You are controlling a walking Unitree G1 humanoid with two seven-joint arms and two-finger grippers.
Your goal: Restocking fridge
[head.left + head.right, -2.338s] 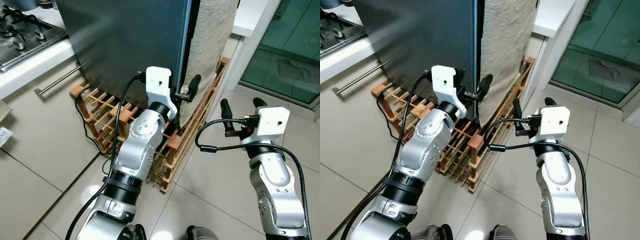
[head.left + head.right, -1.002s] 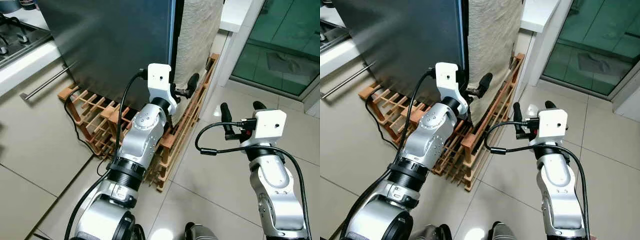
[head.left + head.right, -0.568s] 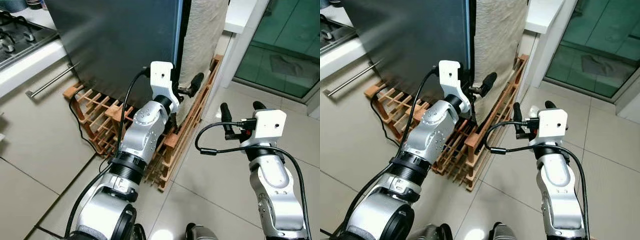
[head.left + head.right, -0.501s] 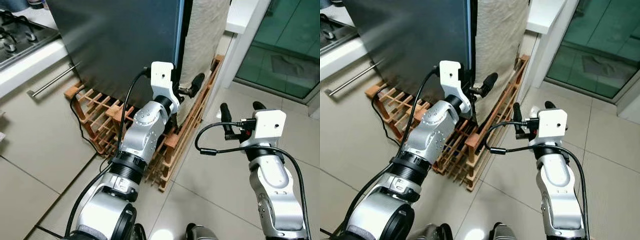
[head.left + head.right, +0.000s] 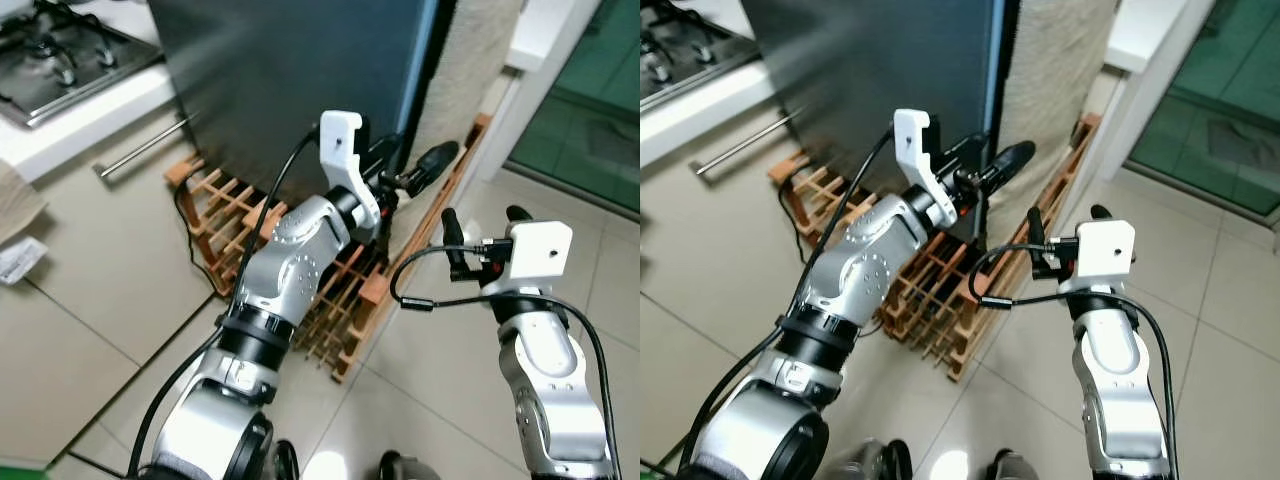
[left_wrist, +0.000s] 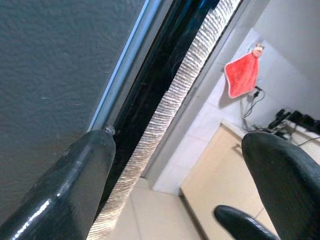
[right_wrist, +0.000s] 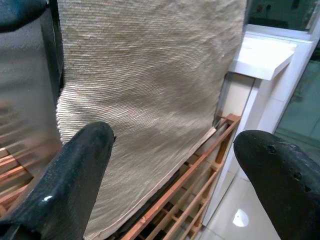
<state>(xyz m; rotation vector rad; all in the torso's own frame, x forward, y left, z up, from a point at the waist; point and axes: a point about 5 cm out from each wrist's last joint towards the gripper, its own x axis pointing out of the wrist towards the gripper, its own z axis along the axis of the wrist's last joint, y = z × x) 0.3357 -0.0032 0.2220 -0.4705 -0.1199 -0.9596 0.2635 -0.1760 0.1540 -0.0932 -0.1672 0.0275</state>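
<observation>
Pale floor tiles run up to a tall dark fridge, its door shut, with a wooden rack standing under it, holding it up off the floor. A black cable snakes across the near end of the rack. Just beside the fridge's right edge hangs a coarse beige woven cloth, reaching down to the rack. A stove top sits on the white table to the left, with a long metal handle on the front below it. Green glass doors stand off to the right.

The left pincer is raised up to the fridge's right edge, at the seam between door and cloth. Its two fingers are spread wide with nothing between them, one finger tip right against the door's metal edge strip in the wrist view. The right pincer hovers lower and to the right, above the floor near the rack's end, pointed toward the cloth. Its fingers are also wide apart and empty. A red cloth hangs on a far wall in the left wrist view.
</observation>
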